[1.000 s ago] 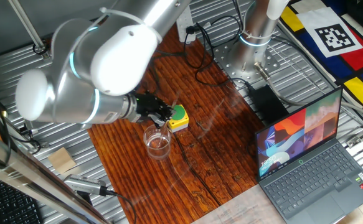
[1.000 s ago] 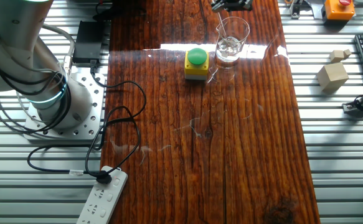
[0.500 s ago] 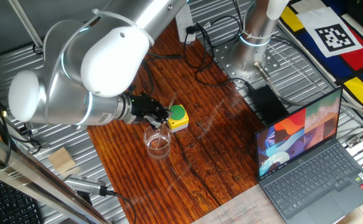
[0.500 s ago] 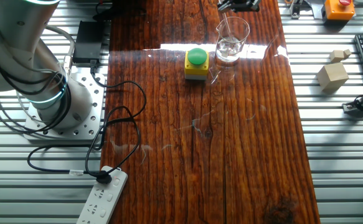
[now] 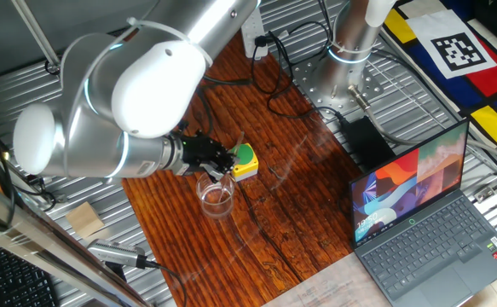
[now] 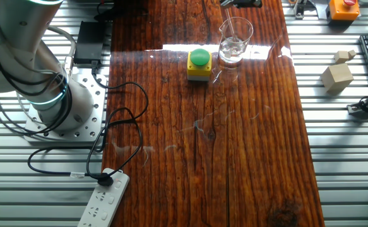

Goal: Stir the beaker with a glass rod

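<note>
The beaker (image 5: 216, 196) is a small clear glass standing upright on the wooden tabletop, just in front of the yellow box with a green button (image 5: 244, 162). In the other fixed view the beaker (image 6: 235, 41) stands right of the yellow box (image 6: 199, 65). My gripper (image 5: 211, 159) hangs just above the beaker's rim, its black fingers close together on the glass rod (image 5: 223, 176). The rod shows only faintly, slanting down into the beaker. In the other fixed view only the gripper's tip (image 6: 240, 2) shows at the top edge.
An open laptop (image 5: 418, 213) sits at the table's right end. The arm's base (image 6: 64, 104), a black adapter (image 6: 89, 38), dark cables (image 6: 117, 120) and a power strip (image 6: 101, 198) lie on the metal side. Wooden blocks (image 6: 336, 75) lie on the opposite side.
My gripper has shifted slightly back and forth over the beaker, ending a little farther toward the top edge of the other fixed view. The beaker and the yellow box have not moved.
</note>
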{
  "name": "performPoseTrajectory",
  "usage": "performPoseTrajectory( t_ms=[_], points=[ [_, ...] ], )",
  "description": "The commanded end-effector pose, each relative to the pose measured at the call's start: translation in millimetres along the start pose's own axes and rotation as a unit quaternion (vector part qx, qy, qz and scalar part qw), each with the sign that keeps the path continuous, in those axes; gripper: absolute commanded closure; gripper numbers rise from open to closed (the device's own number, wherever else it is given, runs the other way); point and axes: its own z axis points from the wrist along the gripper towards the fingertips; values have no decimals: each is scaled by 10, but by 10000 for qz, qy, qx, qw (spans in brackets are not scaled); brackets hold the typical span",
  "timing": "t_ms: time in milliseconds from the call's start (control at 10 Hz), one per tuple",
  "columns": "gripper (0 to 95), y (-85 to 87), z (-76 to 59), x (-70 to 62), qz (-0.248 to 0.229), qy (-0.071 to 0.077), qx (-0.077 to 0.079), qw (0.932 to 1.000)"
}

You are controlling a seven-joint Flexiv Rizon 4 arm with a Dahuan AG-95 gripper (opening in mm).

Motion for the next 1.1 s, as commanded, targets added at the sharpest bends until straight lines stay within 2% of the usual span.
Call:
performPoseTrajectory(
  t_ms=[100, 600, 1100],
  points=[
    [950, -16, 81, 40, -9, -34, 28, 10000],
    [950, -145, 115, 116, -146, -51, 88, 9998],
    [950, -210, 69, 0, -174, -113, 117, 9997]
  ],
)
